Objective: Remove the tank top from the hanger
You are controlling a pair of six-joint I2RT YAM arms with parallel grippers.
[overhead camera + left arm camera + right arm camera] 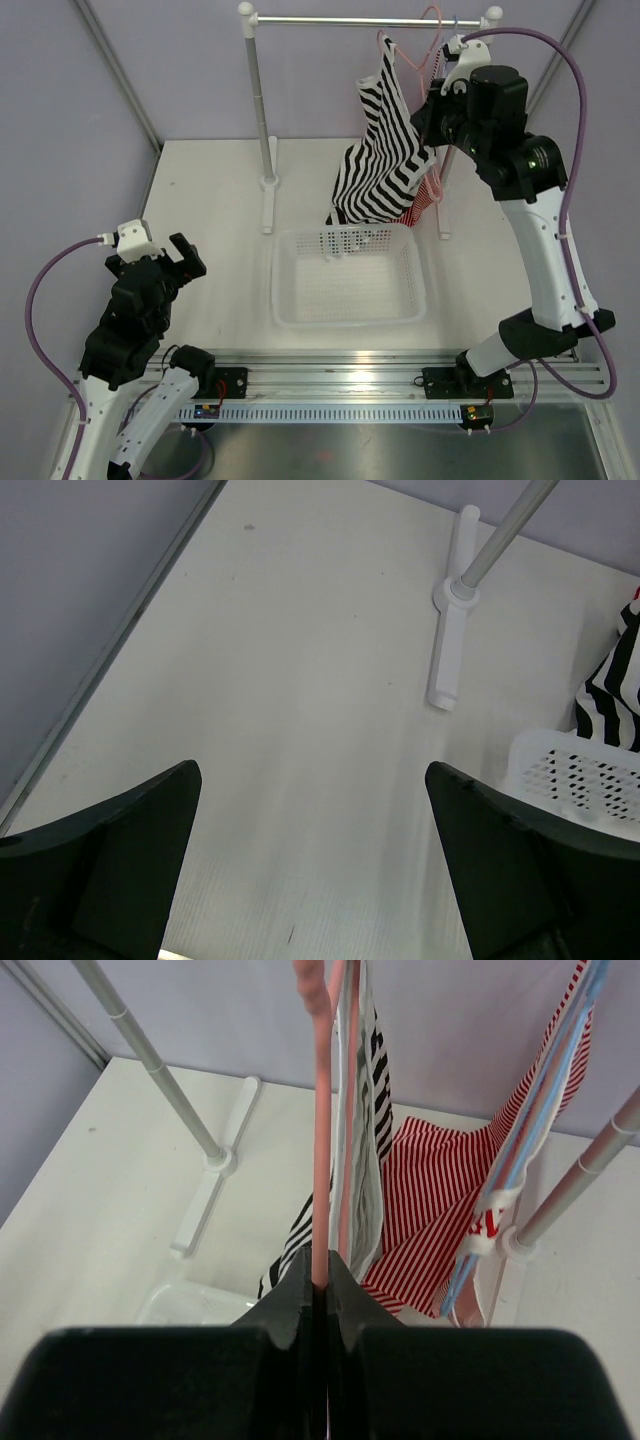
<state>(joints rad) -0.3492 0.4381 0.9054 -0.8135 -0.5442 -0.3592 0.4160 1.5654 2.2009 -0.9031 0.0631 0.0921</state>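
The black-and-white striped tank top (385, 150) hangs from the pink wire hanger (432, 42) on the rack's rail, and its hem droops toward the basket's far edge. My right gripper (428, 112) is raised beside the cloth. In the right wrist view it (322, 1278) is shut on the hanger (320, 1110), pinching one pink wire, with the tank top (368, 1150) just behind the wire. My left gripper (182, 256) hovers high over the table's left, far from the garment. It stands open (312, 770) with only bare table between the fingers.
A white perforated basket (345, 318) sits mid-table under the tank top, also seen in the left wrist view (580, 770). The rack's left pole (262, 110) stands behind it. A red-and-white striped top (430, 1200) on a light blue hanger (540, 1110) hangs at the right.
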